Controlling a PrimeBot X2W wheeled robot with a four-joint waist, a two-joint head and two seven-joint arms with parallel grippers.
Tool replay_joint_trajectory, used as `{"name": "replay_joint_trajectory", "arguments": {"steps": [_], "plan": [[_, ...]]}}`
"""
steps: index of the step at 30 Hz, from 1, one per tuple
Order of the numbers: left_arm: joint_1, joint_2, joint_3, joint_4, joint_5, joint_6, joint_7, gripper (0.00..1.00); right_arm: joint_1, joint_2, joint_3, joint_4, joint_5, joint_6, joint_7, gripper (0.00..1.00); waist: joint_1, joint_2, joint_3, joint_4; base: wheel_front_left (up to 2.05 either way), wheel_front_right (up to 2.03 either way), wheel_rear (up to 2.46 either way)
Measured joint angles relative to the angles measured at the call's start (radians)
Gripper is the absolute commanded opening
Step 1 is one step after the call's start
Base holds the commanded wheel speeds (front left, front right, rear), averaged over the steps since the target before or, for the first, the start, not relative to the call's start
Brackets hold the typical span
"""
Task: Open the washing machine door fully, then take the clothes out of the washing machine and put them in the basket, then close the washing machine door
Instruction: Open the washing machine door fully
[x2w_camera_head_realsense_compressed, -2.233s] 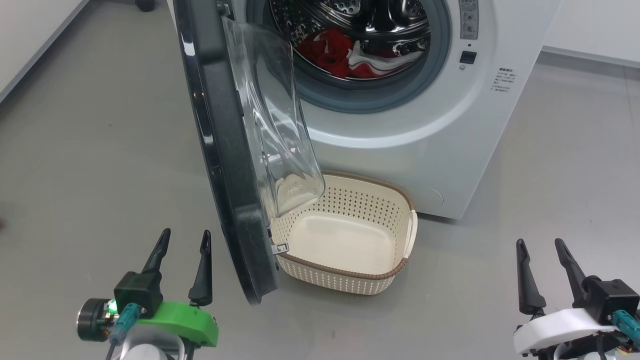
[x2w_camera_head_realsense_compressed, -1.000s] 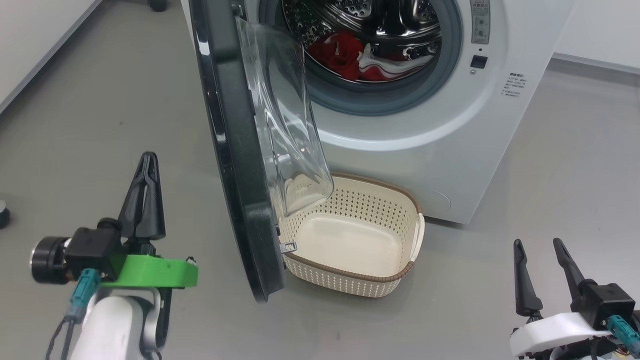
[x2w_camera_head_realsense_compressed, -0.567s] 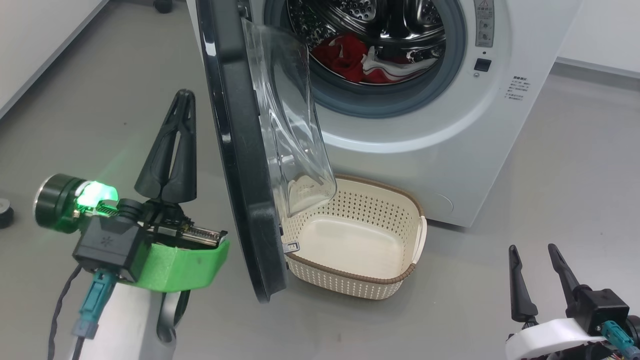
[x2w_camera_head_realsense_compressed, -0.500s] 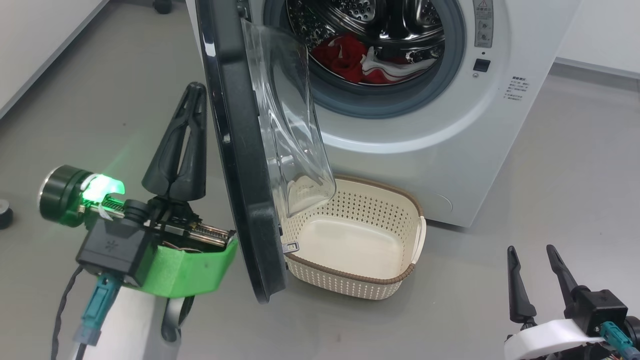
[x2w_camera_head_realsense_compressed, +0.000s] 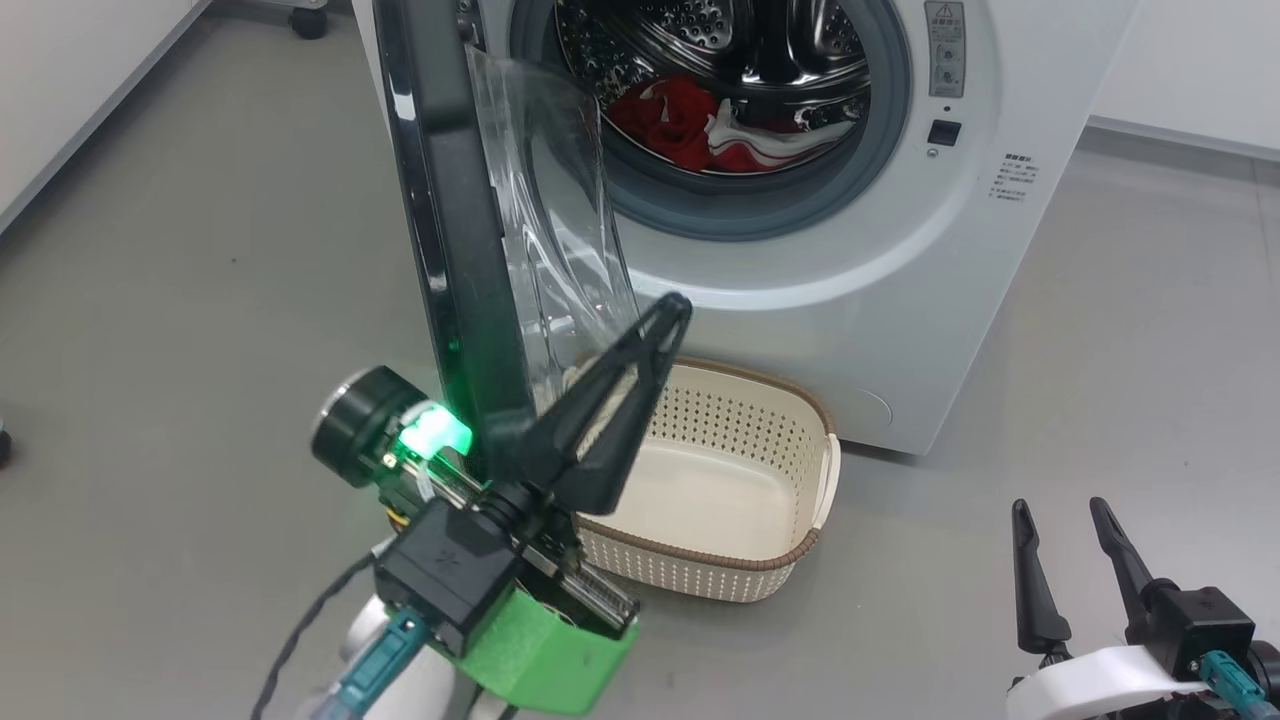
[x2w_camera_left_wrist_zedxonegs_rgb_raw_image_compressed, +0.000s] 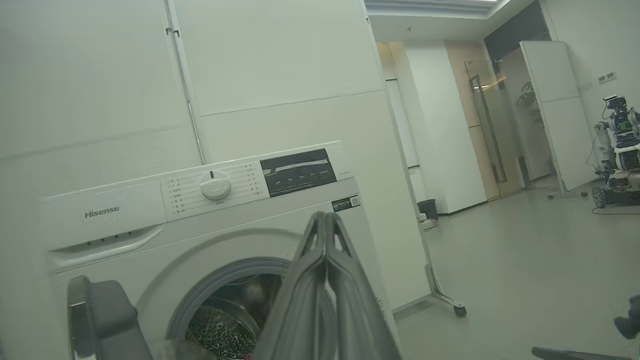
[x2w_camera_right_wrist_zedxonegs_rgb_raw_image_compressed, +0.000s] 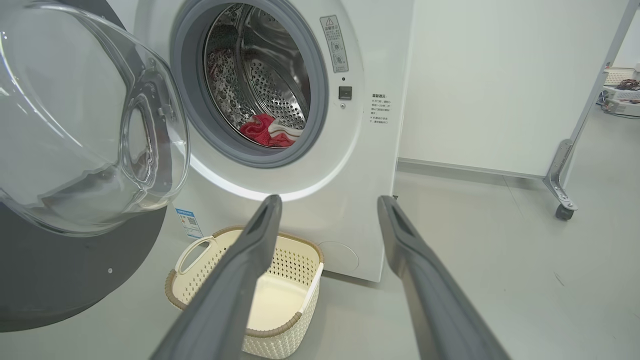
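Head view has the washing machine door (x2w_camera_head_realsense_compressed: 450, 200) standing edge-on, swung out roughly square to the washing machine (x2w_camera_head_realsense_compressed: 850, 300), its clear glass bowl (x2w_camera_head_realsense_compressed: 550, 200) hanging above the left end of the basket (x2w_camera_head_realsense_compressed: 740, 560). By that look the door is not fully open. The left gripper (x2w_camera_head_realsense_compressed: 672, 310) has its two fingers pressed flat together with nothing between them, and it reaches up across the door's lower edge on the drum side. That pose likely makes one stiff pusher for sweeping the door wider, though I cannot tell whether it touches the glass. The right gripper (x2w_camera_head_realsense_compressed: 1058, 510) sits low and well apart from the machine, jaws spread wide and empty, probably kept ready for the clothes (x2w_camera_head_realsense_compressed: 700, 125), which lie in a red and white heap at the bottom of the steel drum (x2w_camera_head_realsense_compressed: 760, 40). The basket sits on the floor just below the mouth, which would keep the carry short. Right wrist view adds the door's inner face broadside, with the bowl (x2w_camera_right_wrist_zedxonegs_rgb_raw_image_compressed: 75, 125) bulging toward the mouth, and a small blue label (x2w_camera_right_wrist_zedxonegs_rgb_raw_image_compressed: 189, 222) beside the basket (x2w_camera_right_wrist_zedxonegs_rgb_raw_image_compressed: 292, 260). Left wrist view looks past the shut fingers (x2w_camera_left_wrist_zedxonegs_rgb_raw_image_compressed: 345, 280) and gives the control knob (x2w_camera_left_wrist_zedxonegs_rgb_raw_image_compressed: 215, 185) on the machine's top panel and another robot (x2w_camera_left_wrist_zedxonegs_rgb_raw_image_compressed: 617, 145) far across the room.
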Motion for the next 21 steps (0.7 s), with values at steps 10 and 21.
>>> {"name": "replay_joint_trajectory", "arguments": {"steps": [10,21], "plan": [[0.157,-0.001,-0.086,0.085,-0.073,0.001,0.109,0.00,0.005,0.008,-0.012,0.000,-0.006,0.013,0.000,1.00,0.0000,0.0000,0.012,-0.011,0.00,0.00,0.00],[0.211,0.009,-0.045,0.172,-0.073,0.055,0.141,0.00,0.005,0.009,-0.029,0.000,-0.010,0.024,0.000,1.00,0.0000,0.0000,0.027,-0.016,0.00,0.00,0.00]]}}
